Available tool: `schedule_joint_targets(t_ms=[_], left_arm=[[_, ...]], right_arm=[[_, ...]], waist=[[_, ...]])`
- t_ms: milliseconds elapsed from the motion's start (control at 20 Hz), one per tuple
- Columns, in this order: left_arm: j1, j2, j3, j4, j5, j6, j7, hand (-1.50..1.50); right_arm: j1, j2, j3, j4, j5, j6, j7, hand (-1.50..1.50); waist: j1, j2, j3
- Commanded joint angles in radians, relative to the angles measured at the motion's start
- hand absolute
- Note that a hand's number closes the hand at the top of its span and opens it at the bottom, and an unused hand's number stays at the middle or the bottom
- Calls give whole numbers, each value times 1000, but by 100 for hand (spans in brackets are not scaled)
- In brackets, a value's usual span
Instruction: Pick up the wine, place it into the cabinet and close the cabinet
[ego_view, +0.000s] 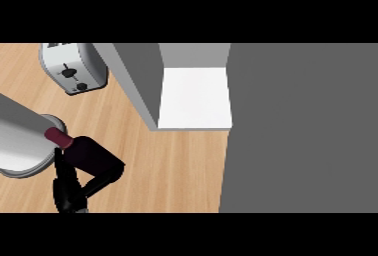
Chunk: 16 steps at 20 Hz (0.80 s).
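Observation:
The wine bottle (83, 150) is dark maroon with a red neck (57, 137) and lies tilted over the wooden counter at the lower left. My left hand (72, 186) is black, and its fingers and thumb curl round the bottle's lower body. Its grey forearm (18, 135) enters from the bottom edge. The cabinet (136, 75) stands open at the top middle, with a bare white shelf (196, 97) inside, up and to the right of the bottle. My right hand shows nowhere.
A silver toaster (72, 67) stands at the top left, close to the cabinet's grey side wall. A broad grey panel (303, 130), apparently the cabinet's open door, fills the right side. Wooden counter (177, 170) lies between the bottle and the panel.

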Motion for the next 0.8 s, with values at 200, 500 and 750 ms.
schedule_joint_targets(t_ms=[200,500,750], left_arm=[[-74,-15,67,184,171,-160,-154,150],[-143,-15,-4,261,142,-127,-160,150],[-166,5,50,471,134,-254,-370,150]], right_arm=[[-7,-4,-13,-103,-59,-37,69,-150],[-28,-26,-34,-122,-82,-41,96,-150],[-1,-18,-16,-110,-69,-29,75,-150]], waist=[[0,0,-1],[2,0,0],[-3,1,-1]])
